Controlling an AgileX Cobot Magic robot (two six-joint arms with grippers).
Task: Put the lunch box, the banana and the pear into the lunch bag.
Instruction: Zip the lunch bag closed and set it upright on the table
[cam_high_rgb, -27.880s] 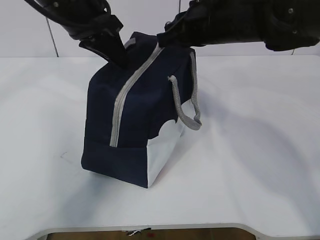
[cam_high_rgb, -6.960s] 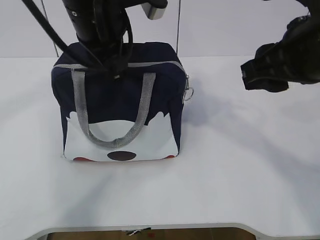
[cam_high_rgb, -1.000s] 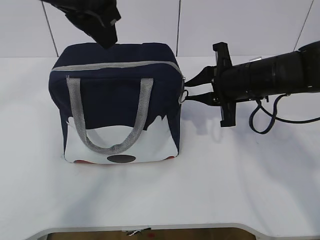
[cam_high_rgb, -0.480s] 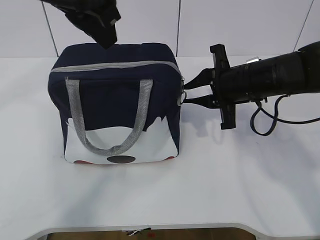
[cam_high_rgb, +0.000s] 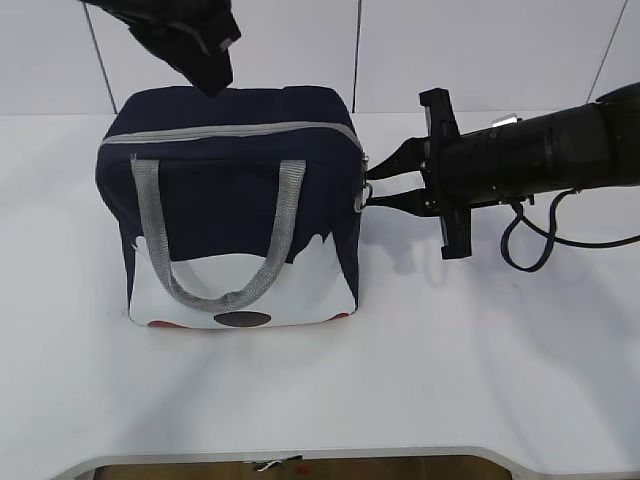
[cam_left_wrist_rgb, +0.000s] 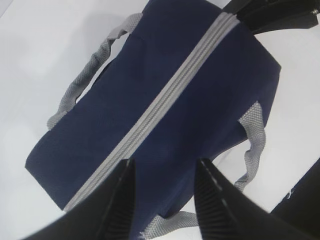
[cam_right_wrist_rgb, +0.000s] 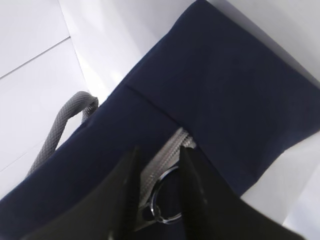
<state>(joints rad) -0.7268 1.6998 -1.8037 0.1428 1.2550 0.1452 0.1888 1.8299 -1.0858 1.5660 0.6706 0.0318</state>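
2 black arms, the right arm (cam_high_rgb: 540, 155) a ribbed cylinder with looped black cable (cam_high_rgb: 527, 240)

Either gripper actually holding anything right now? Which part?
Nothing clearly held. The right gripper has its fingers either side of the lunch bag's ring pull, a gap showing. The left gripper hovers open above the bag.
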